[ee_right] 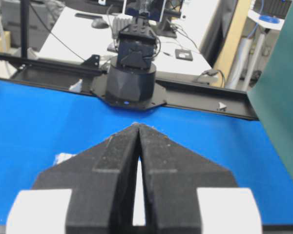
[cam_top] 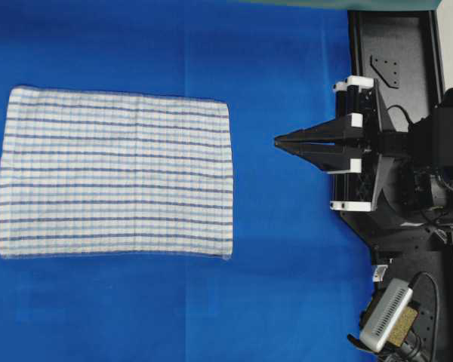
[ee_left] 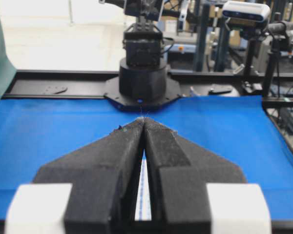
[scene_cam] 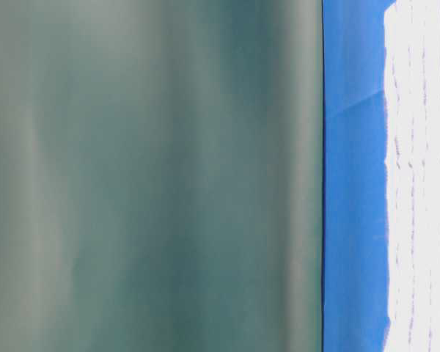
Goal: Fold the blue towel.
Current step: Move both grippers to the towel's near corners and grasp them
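Right claw (cam_top: 279,140) points level toward the flat towel (cam_top: 115,173), closed and empty; only the wrist view shows the left claw (ee_left: 143,120), closed too.

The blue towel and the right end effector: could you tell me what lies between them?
Only bare blue table covering. In the overhead view, nothing sits between the blue towel and the shut right end effector.

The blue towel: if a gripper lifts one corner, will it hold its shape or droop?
The blue towel looks like thin terry cloth lying flat with wavy edges, so it will likely droop and drape. It probably is light, so one corner should lift easily. Pushed, it may bunch up on the blue table covering instead of sliding.
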